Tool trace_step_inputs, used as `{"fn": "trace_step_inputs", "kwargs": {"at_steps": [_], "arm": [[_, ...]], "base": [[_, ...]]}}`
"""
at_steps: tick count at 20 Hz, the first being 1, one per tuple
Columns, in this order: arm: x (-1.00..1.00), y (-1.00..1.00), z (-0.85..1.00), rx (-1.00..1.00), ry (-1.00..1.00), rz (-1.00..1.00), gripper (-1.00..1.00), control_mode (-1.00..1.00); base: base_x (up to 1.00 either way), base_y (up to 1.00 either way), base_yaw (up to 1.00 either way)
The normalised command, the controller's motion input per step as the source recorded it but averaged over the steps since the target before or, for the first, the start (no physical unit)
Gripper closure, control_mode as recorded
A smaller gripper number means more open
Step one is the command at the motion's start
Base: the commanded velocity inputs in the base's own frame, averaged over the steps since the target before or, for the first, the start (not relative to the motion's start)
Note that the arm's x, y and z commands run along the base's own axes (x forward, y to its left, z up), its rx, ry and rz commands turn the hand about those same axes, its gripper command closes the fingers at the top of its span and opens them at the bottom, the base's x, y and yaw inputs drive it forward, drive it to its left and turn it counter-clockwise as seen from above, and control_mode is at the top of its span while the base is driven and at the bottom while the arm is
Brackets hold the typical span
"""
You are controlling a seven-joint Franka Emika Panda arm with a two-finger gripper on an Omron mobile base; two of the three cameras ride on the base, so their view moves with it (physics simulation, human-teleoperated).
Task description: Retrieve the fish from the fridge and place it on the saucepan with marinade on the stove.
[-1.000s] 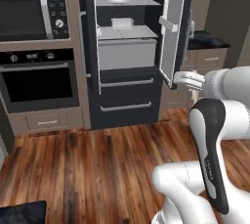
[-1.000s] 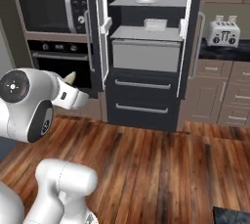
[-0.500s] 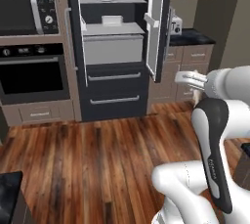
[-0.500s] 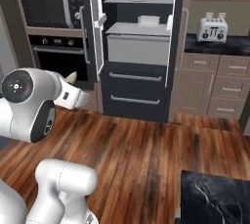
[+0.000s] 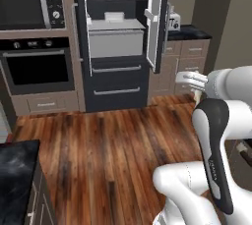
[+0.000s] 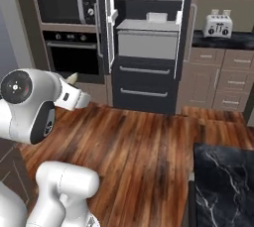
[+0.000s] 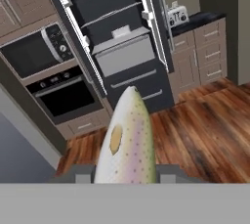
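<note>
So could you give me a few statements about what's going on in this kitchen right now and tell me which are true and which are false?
1. The gripper is holding the fish. True.
2. Both upper doors of the fridge are shut. False: they stand open, showing the shelves.
3. A toaster sits on the dark counter to the right of the fridge. True.
4. The floor is white tile. False: it is brown wood planks.
5. A white box rests on a fridge shelf. True.
6. The oven door hangs open. False: it is closed.
</note>
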Motion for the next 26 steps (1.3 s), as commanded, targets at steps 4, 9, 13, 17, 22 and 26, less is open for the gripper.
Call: {"fn": "trace_step_inputs", "kwargs": {"at_steps": [4,9,13,17,22,26], "arm": [[0.00,0.00,0.00,0.00,0.00,0.00,1.00,1.00],[0.00,0.00,0.00,0.00,0.00,0.00,1.00,1.00],[0.00,0.00,0.00,0.00,0.00,0.00,1.00,1.00],[0.00,0.00,0.00,0.00,0.00,0.00,1.00,1.00],[0.00,0.00,0.00,0.00,0.00,0.00,1.00,1.00],[0.00,0.00,0.00,0.00,0.00,0.00,1.00,1.00]], "base": [[-0.77,0.49,0.00],[-0.79,0.52,0.00],[-0.83,0.49,0.02],[-0.84,0.27,0.06],[-0.82,-0.02,0.09],[-0.66,-0.16,0.16]]}}
